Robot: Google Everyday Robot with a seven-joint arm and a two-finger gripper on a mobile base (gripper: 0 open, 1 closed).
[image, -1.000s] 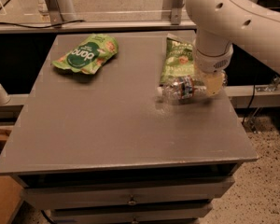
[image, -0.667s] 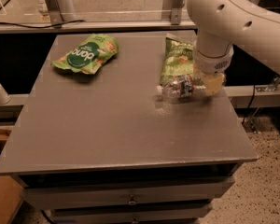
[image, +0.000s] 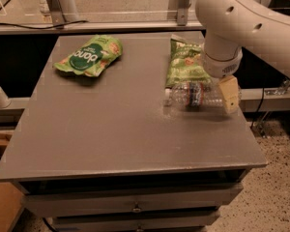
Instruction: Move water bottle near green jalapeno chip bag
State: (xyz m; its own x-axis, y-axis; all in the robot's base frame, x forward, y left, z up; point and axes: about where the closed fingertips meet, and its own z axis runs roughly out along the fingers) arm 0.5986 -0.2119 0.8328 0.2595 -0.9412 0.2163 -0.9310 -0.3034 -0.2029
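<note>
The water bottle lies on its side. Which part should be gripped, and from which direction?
I would grip the water bottle at its ribbed middle, near the label, coming from above and across its width. It lies flat with its cap pointing left, and the green jalapeno chip bag is close behind it. The end effector is at its base end.

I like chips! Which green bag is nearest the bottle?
The olive-green bag beside the water bottle, tool at its right end; the brighter bag lies far left.
</note>
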